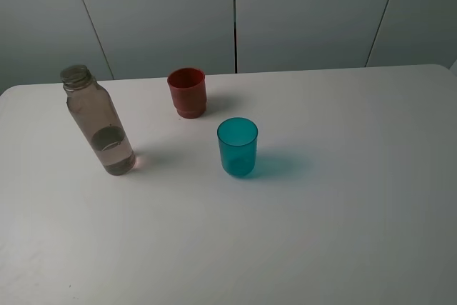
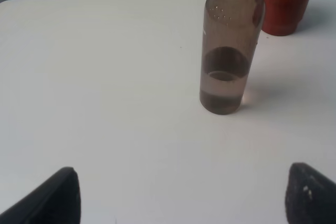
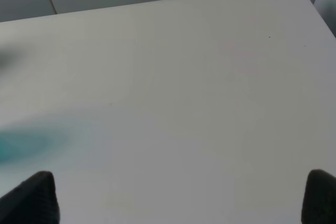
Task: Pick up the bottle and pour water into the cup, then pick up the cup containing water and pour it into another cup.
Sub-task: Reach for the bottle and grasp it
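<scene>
While both arms stay out of the high camera's sight, the three task things stand apart from one another on the white worktop (image 1: 343, 212). The bottle (image 1: 100, 123) is upright and capless at the left side, with liquid filling only its lower part. The red-brown cup (image 1: 188, 93) stands upright toward the back, near the middle. The teal cup (image 1: 237, 148) stands upright closer to the front and a little right of the red-brown one. Neither cup touches the bottle or the other cup.

From the left wrist camera, the left pincer (image 2: 185, 195) has its two dark fingertips (image 2: 58, 198) spread wide apart, with only bare worktop between them. The bottle stands ahead of this pincer, clear of both tips and a little off the midline between them. The red-brown cup sits farther on, just beyond the bottle.

From the right wrist camera, the right pincer (image 3: 176, 196) is also spread wide, with nothing between its tips. Ahead of it lies plain worktop. A blurred teal patch shows at the edge of that view, too soft to say whether it is the teal cup itself.
</scene>
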